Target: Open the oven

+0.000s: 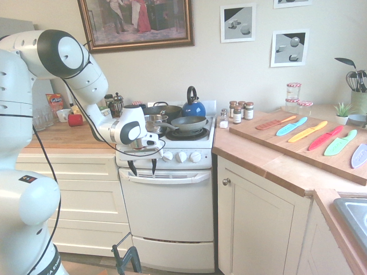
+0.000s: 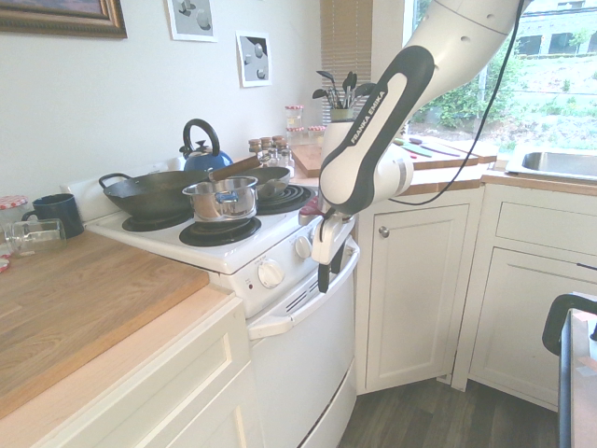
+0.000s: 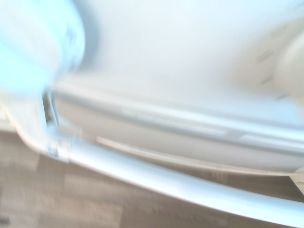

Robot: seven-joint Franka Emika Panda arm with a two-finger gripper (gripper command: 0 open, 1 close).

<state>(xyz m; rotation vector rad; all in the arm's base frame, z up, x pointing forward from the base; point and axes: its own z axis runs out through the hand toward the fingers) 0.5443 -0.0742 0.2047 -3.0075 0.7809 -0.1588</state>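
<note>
White and closed, the oven [image 1: 167, 209] is set between the drawer cabinet [image 1: 71, 197] and the corner cabinet [image 1: 261, 220], its front edge running along the open floor [image 2: 448, 415]. The gripper [image 1: 143, 167] is held pointing down at the front of the oven, near the door's handle [image 1: 166, 178]; its two fingers are spread well apart, and nothing is seen gripped between them. Whether the handle is touched cannot be told. Between the handle and the door a narrow gap is shown in the wrist view. The cooktop above is crowded by a wok [image 2: 159, 194], a steel pot [image 2: 221, 199], a frying pan [image 1: 189, 124] and a blue kettle [image 1: 194, 109]. On either side, wooden counters [image 1: 80, 134] are seen, one bearing a board [image 1: 275, 134] with coloured knives [image 1: 308, 132]. Framed art is hung on the pale wall. The door is faced outward into the room, and the handle's long axis is laid level across its top, bowed outward.
</note>
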